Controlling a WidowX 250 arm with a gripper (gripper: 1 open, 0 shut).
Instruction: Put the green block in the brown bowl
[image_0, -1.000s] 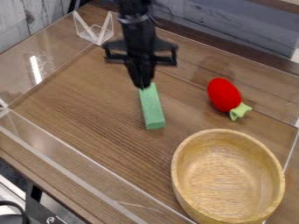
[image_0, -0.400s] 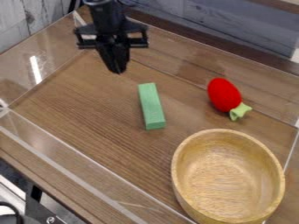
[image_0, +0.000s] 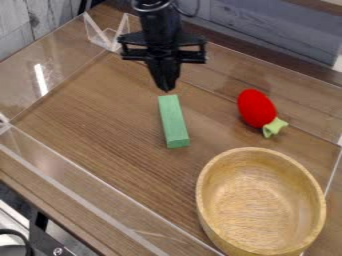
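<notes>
No legible writing or labels. Arm vertical, gripper (image_0: 166, 84) pointing down w/ jaws clenched, empty, tip just above far end of green block (image_0: 173, 121). Block lies flat on counter (image_0: 94, 120), apart from brown bowl (image_0: 261, 205) at near right.

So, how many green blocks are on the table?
1. The green block lies flat mid-table, just below the gripper, left of the strawberry toy. No hidden ones apparent.

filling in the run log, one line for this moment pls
stage: approach | fingers: shut, empty, over block's far end | block: flat on table | bowl: empty
</notes>
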